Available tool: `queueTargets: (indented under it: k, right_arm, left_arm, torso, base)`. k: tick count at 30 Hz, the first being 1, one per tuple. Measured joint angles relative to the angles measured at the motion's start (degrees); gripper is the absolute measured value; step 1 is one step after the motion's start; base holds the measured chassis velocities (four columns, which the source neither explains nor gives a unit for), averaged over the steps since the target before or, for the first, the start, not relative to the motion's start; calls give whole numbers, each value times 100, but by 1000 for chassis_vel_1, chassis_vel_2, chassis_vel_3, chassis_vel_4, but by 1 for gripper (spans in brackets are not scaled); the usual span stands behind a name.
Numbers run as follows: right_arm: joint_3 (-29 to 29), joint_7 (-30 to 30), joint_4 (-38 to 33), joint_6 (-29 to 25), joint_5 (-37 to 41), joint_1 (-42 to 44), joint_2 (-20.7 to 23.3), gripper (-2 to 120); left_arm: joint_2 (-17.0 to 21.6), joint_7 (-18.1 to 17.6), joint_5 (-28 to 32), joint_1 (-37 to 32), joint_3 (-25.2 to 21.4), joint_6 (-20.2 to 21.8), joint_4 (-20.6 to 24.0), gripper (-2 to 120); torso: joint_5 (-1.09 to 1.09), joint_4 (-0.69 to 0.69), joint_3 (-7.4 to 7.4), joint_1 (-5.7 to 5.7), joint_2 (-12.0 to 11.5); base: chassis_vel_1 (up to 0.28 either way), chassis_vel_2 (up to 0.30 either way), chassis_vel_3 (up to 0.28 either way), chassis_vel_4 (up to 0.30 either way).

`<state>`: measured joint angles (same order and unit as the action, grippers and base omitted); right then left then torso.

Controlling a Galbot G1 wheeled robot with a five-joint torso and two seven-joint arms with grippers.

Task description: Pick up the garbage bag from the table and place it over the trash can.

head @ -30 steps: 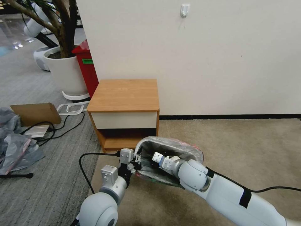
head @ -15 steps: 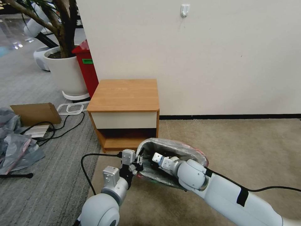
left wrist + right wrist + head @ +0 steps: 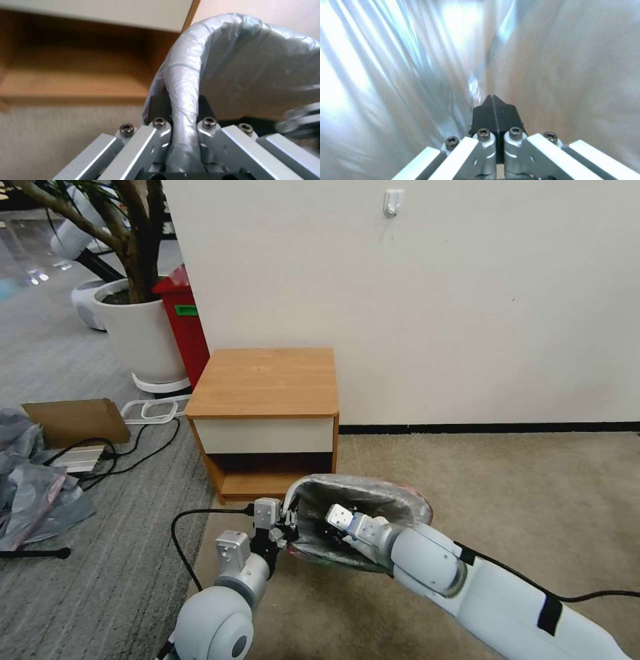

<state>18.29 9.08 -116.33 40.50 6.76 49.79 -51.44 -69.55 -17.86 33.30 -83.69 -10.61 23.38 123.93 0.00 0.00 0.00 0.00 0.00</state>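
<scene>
The garbage bag (image 3: 373, 493) lies stretched over the rim of the trash can, which is held up off the carpet in front of the table (image 3: 267, 380) and is hidden under the grey plastic. A pinkish-red band shows at the bag's far right edge. My left gripper (image 3: 288, 527) is shut on the bag-covered rim at its left side; the left wrist view shows the wrapped rim (image 3: 183, 82) running between the fingers (image 3: 156, 107). My right gripper (image 3: 331, 531) reaches down inside the bag, shut with nothing between its black tips (image 3: 493, 100), and bag plastic (image 3: 403, 62) surrounds it.
A tall red bin (image 3: 183, 323) and a white planter (image 3: 137, 333) stand left of the table by the wall. A cardboard box (image 3: 77, 420), cables (image 3: 133, 453) and a heap of grey plastic (image 3: 27, 487) lie on the left floor. Open beige carpet (image 3: 520, 487) lies to the right.
My right arm's elbow has swung out to the right and lower while its gripper stays inside the bag. The bagged rim has shifted slightly left. The left gripper keeps its hold.
</scene>
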Motion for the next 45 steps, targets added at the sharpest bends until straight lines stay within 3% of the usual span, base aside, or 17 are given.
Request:
queueTargets:
  k: [7, 11, 13, 15, 16, 20, 22, 26, 31, 39, 45]
  right_arm:
    - [-856, -105, -669, -240, 402, 740, 109, 0]
    - [-1334, -843, -1106, -896, 715, 1520, 164, 0]
    - [-1640, -1441, -1257, -1307, 874, 2024, -28, 0]
    - [-1852, -1611, -1294, -1539, 864, 2283, -172, 0]
    - [-2168, -1770, -1304, -1939, 712, 2664, -403, 2]
    - [-2962, -2053, -1237, -3028, 219, 3582, -1079, 17]
    - [-3102, -2111, -1223, -3173, 142, 3735, -1219, 22]
    - [-3681, -2367, -1120, -3844, -221, 4458, -1922, 41]
    - [-3840, -2419, -1068, -4086, -390, 4750, -2170, 55]
    - [-3924, -2452, -998, -4263, -544, 4920, -2386, 88]
    - [-3930, -2466, -980, -4267, -549, 4911, -2418, 100]
  left_arm:
    - [-69, -411, 865, -17, -150, 166, -164, 4]
    - [-119, -640, 1216, -59, -238, 262, -229, 4]
    - [-138, -719, 1341, -115, -283, 330, -229, 4]
    - [-137, -735, 1369, -154, -310, 354, -222, 4]
    - [-118, -744, 1407, -215, -348, 393, -190, 4]
    - [-43, -744, 1473, -370, -446, 530, -111, 4]
    - [-26, -745, 1474, -402, -456, 560, -98, 4]
    - [75, -749, 1462, -586, -476, 688, -47, 4]
    - [132, -772, 1440, -668, -436, 785, -26, 4]
    - [234, -770, 1223, -713, -353, 917, -46, 4]
    - [216, -748, 1206, -698, -355, 994, -86, 4]
  torso:
    - [0, 1, 0, 0, 0]
    - [-1, 0, 0, 0, 0]
    - [0, 0, 0, 0, 0]
    - [0, 1, -1, 0, 0]
    - [-1, 1, -1, 0, 0]
    - [0, 0, -1, 0, 0]
    - [-1, 0, -1, 0, 0]
    - [-1, 0, -1, 0, 0]
    - [-1, 0, -1, 0, 0]
    - [-1, 0, 0, 0, -1]
    - [-1, 0, 0, 0, -1]
  base:
    - [0, 0, 0, 0]
    - [0, 0, 0, 0]
    - [0, 0, 0, 0]
    - [0, 0, 0, 0]
    - [0, 0, 0, 0]
    - [0, 0, 0, 0]
    - [0, 0, 0, 0]
    - [0, 0, 0, 0]
    - [0, 0, 0, 0]
    - [0, 0, 0, 0]
    - [0, 0, 0, 0]
